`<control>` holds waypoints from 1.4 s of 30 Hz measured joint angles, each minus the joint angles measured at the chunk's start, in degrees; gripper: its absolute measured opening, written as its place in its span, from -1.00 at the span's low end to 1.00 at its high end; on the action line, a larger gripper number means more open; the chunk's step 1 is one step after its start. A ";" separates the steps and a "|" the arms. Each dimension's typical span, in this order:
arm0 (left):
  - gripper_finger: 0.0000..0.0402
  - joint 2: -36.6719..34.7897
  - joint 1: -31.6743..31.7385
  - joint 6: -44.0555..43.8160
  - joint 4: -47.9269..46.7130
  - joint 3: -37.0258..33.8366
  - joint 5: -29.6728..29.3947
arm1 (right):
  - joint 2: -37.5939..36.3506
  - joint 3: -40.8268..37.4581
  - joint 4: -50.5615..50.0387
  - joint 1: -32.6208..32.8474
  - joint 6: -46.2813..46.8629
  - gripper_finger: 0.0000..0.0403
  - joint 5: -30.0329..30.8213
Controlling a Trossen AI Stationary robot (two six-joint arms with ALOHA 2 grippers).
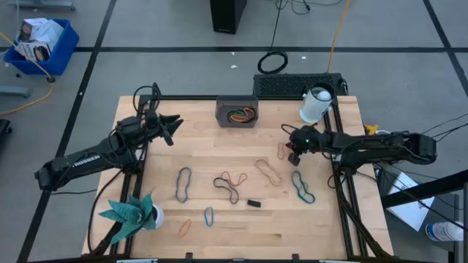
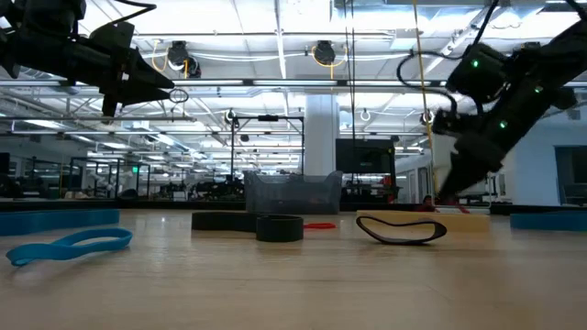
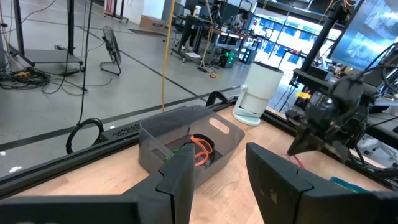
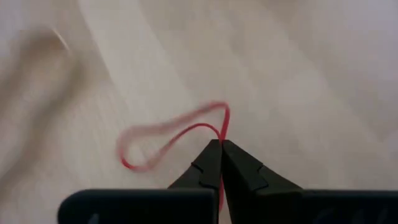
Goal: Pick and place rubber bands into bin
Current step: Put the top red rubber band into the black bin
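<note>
From overhead I see the right gripper (image 1: 294,155) low over the table's right side, its tip on a thin red rubber band (image 1: 282,150). The bin (image 1: 237,112) sits at the table's far edge, near the middle, with orange and green bands inside. The left gripper (image 1: 174,126) hangs above the left side of the table (image 1: 219,241), well apart from the bin. More loose bands lie across the middle and near side: a blue one (image 1: 182,183), a tan one (image 1: 268,170), a teal one (image 1: 303,185) and a dark one (image 1: 227,188), with a small black block (image 1: 254,203) close by.

At table height, I see the left gripper (image 2: 161,87) raised high, while the right arm (image 2: 486,110) reaches down to the tabletop. The bin (image 2: 292,193) stands behind a black band (image 2: 401,229).

Through the left wrist camera, my fingers (image 3: 180,177) stand apart with nothing between them, facing the bin (image 3: 186,142).

Through the right wrist camera, the jaws are pinched together on the red rubber band (image 4: 174,137), whose loop trails over the wood.
</note>
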 joint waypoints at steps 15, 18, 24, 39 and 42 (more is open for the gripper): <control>-0.25 -0.01 -0.01 0.00 0.00 0.00 -0.01 | -9.68 14.31 17.47 -0.23 -8.43 -1.00 -0.01; -0.25 0.00 0.00 0.00 0.00 0.00 -0.03 | -9.14 18.41 20.81 -1.18 -11.39 -1.00 0.02; -0.26 -0.01 0.01 0.00 0.00 0.00 -0.03 | -6.04 28.96 19.30 -3.49 -14.10 -1.00 -0.01; -0.25 0.00 0.01 0.00 0.00 0.00 -0.03 | 16.87 60.65 -7.11 -7.28 -18.75 -1.00 -0.22; -0.26 -0.02 -0.01 0.01 0.00 0.00 -0.03 | 21.48 61.89 -6.97 -7.28 -19.14 -1.00 -0.30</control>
